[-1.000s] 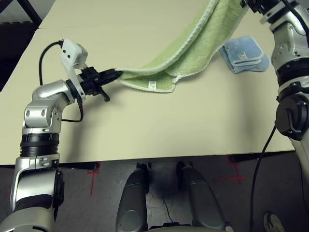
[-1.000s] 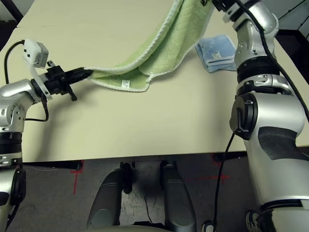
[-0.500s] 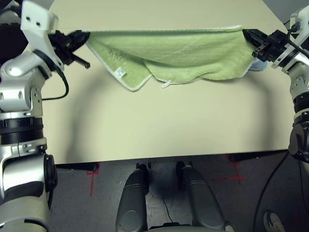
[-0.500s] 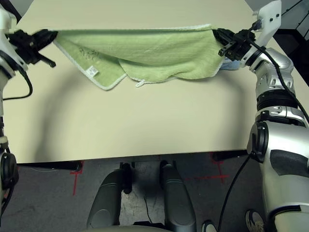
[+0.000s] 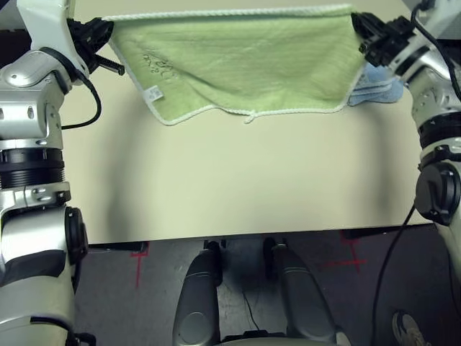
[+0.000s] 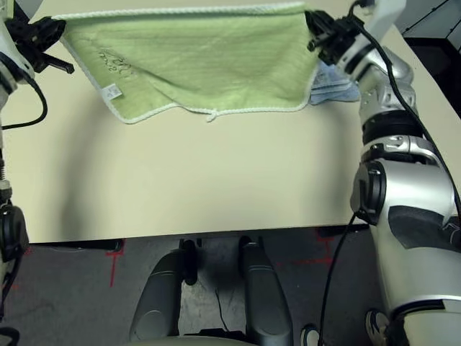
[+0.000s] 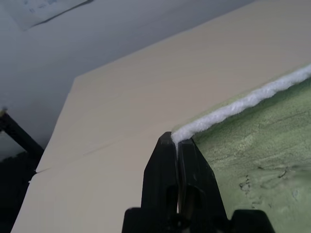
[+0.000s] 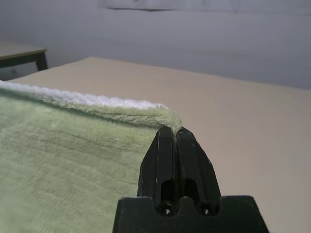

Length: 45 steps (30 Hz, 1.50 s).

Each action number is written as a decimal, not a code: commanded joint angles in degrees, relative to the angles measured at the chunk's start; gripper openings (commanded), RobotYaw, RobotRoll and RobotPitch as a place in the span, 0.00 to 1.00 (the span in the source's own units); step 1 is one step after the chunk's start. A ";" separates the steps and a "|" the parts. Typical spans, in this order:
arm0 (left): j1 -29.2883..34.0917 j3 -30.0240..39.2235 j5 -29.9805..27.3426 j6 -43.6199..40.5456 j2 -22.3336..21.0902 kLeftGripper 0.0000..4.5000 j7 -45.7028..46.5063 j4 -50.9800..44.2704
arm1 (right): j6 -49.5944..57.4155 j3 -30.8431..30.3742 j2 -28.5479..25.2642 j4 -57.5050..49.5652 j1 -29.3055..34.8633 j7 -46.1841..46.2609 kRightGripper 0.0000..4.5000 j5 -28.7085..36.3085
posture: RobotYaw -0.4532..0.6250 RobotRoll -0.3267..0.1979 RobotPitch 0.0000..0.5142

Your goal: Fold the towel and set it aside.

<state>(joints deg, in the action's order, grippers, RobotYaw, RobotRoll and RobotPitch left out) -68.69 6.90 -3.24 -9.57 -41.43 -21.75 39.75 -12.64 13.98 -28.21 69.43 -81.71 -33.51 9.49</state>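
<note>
The light green towel [image 5: 245, 65] with white edging hangs stretched flat above the table, held by its two upper corners. My left gripper [image 5: 106, 27] is shut on the towel's left corner; in the left wrist view its fingers [image 7: 165, 165] pinch the white edging of the towel [image 7: 252, 141]. My right gripper [image 5: 357, 23] is shut on the right corner, and the right wrist view shows its fingers [image 8: 167, 155] clamped on the towel [image 8: 73, 155]. A small white label [image 5: 152, 92] and a dark embroidered mark [image 5: 157, 60] sit near the lower left part. The lower edge hangs free just above the tabletop.
A folded light blue towel [image 5: 378, 85] lies on the beige table [image 5: 238, 187] at the back right, partly hidden behind the green one. The table's front edge runs across the lower half of the head views. A black cable [image 5: 90, 108] loops by my left arm.
My left gripper has risen and my right gripper has lowered, and they have drawn the towel taut. The doubled-over sagging lower part has dropped open, so the towel now hangs as one flat sheet.
</note>
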 commanded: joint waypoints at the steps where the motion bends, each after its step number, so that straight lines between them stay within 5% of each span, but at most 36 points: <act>1: -5.94 0.66 3.90 9.26 -1.55 0.01 7.86 11.73 | -3.87 1.65 -2.76 3.27 -2.14 8.51 0.00 -1.24 | 0.47 0.62 0.74; 6: -11.18 2.52 3.37 25.11 -1.48 0.01 13.72 19.67 | -9.16 4.45 -4.14 3.73 -4.08 8.61 0.00 0.57 | 0.47 0.62 0.74; 10: -6.86 4.03 -0.27 29.97 -0.28 0.01 8.83 19.26 | -9.97 6.34 -3.82 2.60 -0.76 -1.29 0.00 3.94 | 0.45 0.62 0.74; 14: 6.48 2.28 -4.46 19.83 -1.29 0.01 -7.80 8.05 | -7.70 5.83 -4.55 0.35 5.16 -17.26 0.00 6.20 | 0.44 0.62 0.75; 19: 20.57 0.06 -9.90 0.79 -8.38 0.01 -27.16 -11.12 | -2.89 4.37 -6.60 -0.15 8.56 -27.95 0.00 5.91 | 0.44 0.62 0.74; 27: 23.28 -4.44 -12.05 -14.25 -16.57 0.01 -43.18 -21.75 | -1.01 -0.63 -8.70 -0.01 9.68 -38.64 0.00 1.51 | 0.45 0.62 0.73; 36: 26.79 -6.13 -12.50 -19.27 -20.88 0.01 -51.71 -25.70 | -2.21 -8.18 -12.50 -5.56 15.84 -57.71 0.00 -1.75 | 0.45 0.62 0.72; 45: 28.21 -6.32 -12.66 -20.15 -24.29 0.01 -58.76 -25.00 | -3.23 -17.48 -19.69 -15.66 26.92 -58.99 0.00 4.84 | 0.44 0.62 0.71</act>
<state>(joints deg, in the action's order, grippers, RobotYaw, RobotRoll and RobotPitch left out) -41.26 0.99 -15.77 -29.74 -64.29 -78.83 14.42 -15.42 -1.84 -46.21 55.82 -56.43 -91.80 12.38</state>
